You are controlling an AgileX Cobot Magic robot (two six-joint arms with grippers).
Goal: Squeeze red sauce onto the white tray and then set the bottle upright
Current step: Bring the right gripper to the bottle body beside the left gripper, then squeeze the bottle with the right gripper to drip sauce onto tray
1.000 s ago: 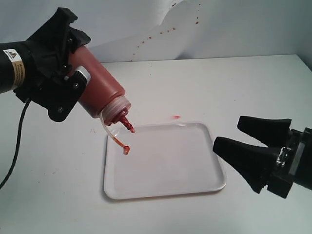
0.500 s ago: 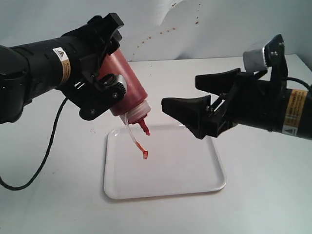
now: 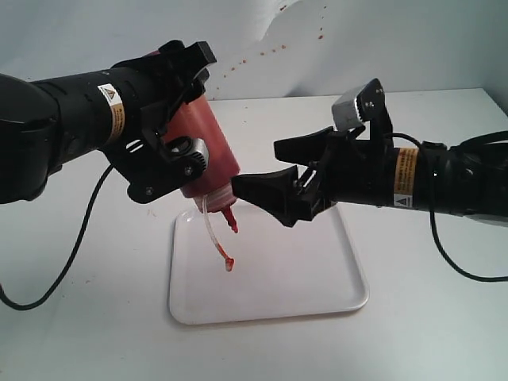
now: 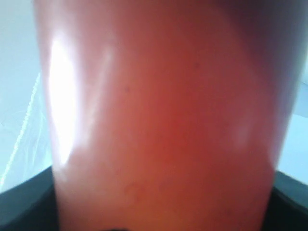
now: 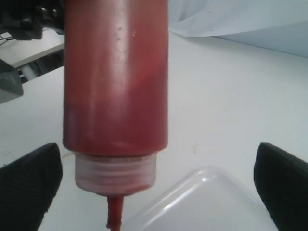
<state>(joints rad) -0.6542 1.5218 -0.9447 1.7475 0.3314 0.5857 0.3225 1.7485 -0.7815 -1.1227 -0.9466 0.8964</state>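
My left gripper (image 3: 184, 119) is shut on the bottle (image 3: 208, 147), a red-orange squeeze bottle held tilted, cap down, over the far left part of the white tray (image 3: 317, 270). Its red nozzle (image 3: 231, 221) points at the tray, and a pale strap with a red tip (image 3: 228, 264) dangles from the cap. No round blob of red sauce shows on the tray. My right gripper (image 3: 260, 168) is open beside the cap. In the right wrist view the bottle (image 5: 115, 82) stands between the wide-apart fingers (image 5: 29, 187), not touched. The bottle (image 4: 159, 125) fills the left wrist view.
Red specks (image 3: 266, 52) dot the white paper backdrop behind the table. A black cable (image 3: 75, 246) hangs from the left arm to the table at the left. The right arm reaches over the tray's far right corner.
The right gripper has come from the right front, over the tray, up to the bottle's cap. The left gripper has carried the bottle right and tipped it steeper.
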